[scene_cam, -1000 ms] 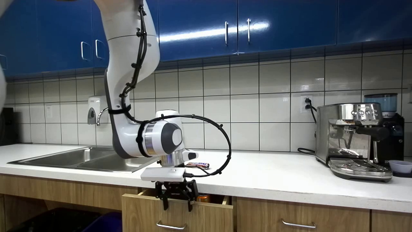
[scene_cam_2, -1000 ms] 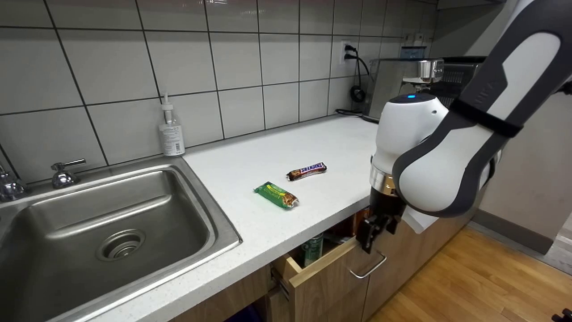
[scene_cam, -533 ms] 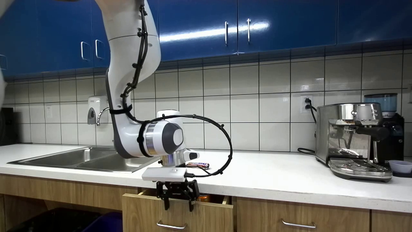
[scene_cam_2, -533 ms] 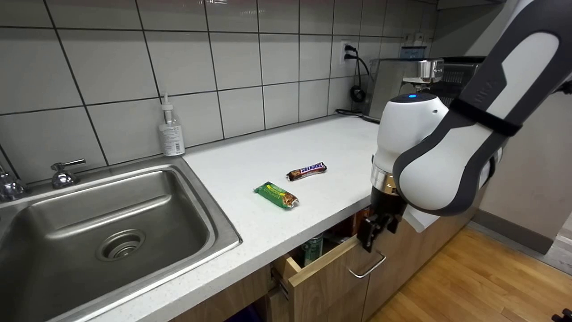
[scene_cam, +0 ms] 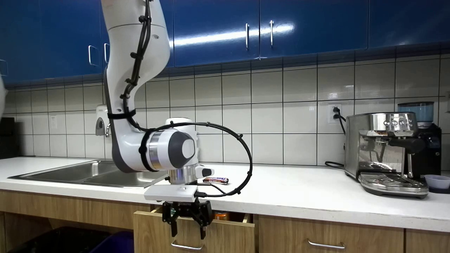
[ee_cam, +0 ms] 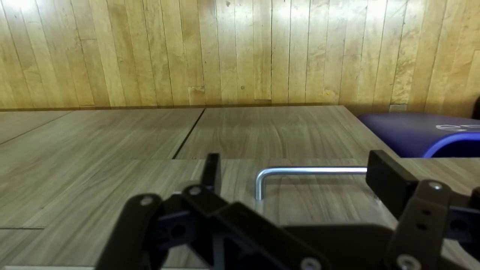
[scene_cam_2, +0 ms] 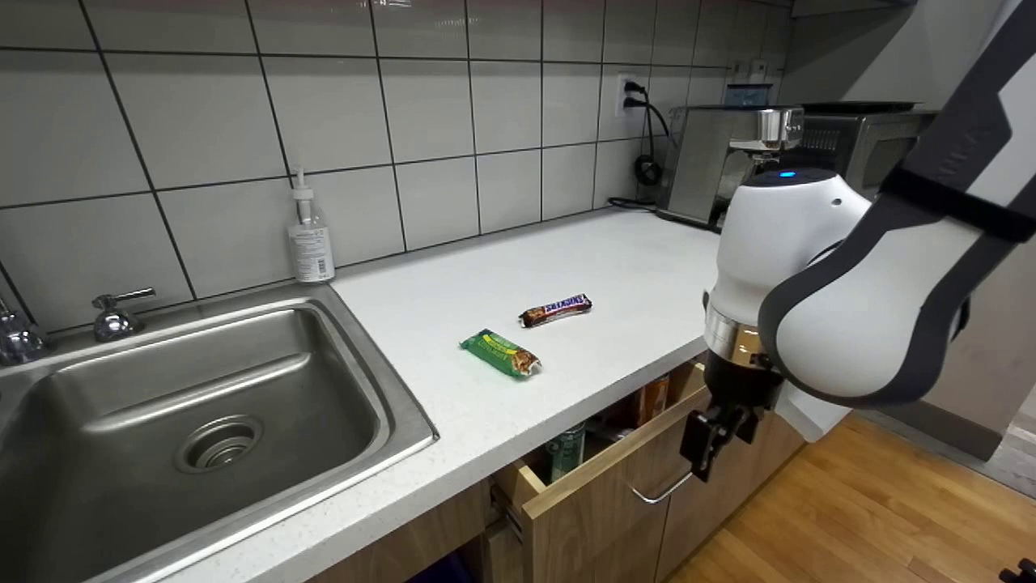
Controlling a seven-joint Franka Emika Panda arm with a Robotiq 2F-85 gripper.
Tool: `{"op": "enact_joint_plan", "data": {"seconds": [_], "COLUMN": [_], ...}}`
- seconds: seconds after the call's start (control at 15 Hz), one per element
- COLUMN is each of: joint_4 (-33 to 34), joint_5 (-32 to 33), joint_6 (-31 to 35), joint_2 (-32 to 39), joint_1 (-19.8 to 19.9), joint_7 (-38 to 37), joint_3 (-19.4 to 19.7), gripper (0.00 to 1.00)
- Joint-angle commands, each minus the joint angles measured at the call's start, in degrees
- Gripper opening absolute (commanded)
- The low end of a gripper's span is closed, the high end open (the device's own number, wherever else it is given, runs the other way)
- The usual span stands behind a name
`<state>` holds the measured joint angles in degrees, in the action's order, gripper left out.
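Observation:
My black gripper [scene_cam: 188, 234] stands open in front of a partly pulled-out wooden drawer [scene_cam: 151, 233], fingers pointing down, nothing between them. In the wrist view the drawer's silver bar handle [ee_cam: 311, 171] lies beyond and between the spread fingers [ee_cam: 390, 180]; its right end is hidden behind one of them. In an exterior view the gripper [scene_cam_2: 723, 455] hangs just outside the drawer front, a little above the handle [scene_cam_2: 665, 491]; contact does not show. Inside the drawer are a green can [scene_cam_2: 566, 453] and an orange item [scene_cam_2: 652, 398].
On the white counter [scene_cam_2: 453, 283] lie a Snickers bar [scene_cam_2: 557, 309] and a green-wrapped bar [scene_cam_2: 499, 353]. A steel sink [scene_cam_2: 388, 389], a soap bottle [scene_cam_2: 310, 247] and a coffee machine [scene_cam: 383, 151] stand along it. A purple bin [ee_cam: 420, 129] sits below, beside the drawer.
The arm has shifted outward from the counter, so more of the drawer's inside shows. The jaws stay wide. The drawer and the bars have not moved.

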<state>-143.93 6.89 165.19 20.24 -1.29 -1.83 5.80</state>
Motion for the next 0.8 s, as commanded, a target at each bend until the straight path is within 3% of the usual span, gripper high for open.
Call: {"op": "enact_joint_plan", "data": {"seconds": [0.0,0.33,0.73], "joint_4": [-6.55,-11.83,-13.29], "joint_5": [0.6,2.05,4.39], "joint_6": [-1.74,-3.91,-9.96], "joint_2": [-8.0,-16.1,-23.87], "joint_1": [0.04,0.09,1.47], "joint_7": [0.44,-0.25,-1.49], "joint_3": [0.55,0.87,-0.02], "gripper": [1.0,1.0,1.0]}}
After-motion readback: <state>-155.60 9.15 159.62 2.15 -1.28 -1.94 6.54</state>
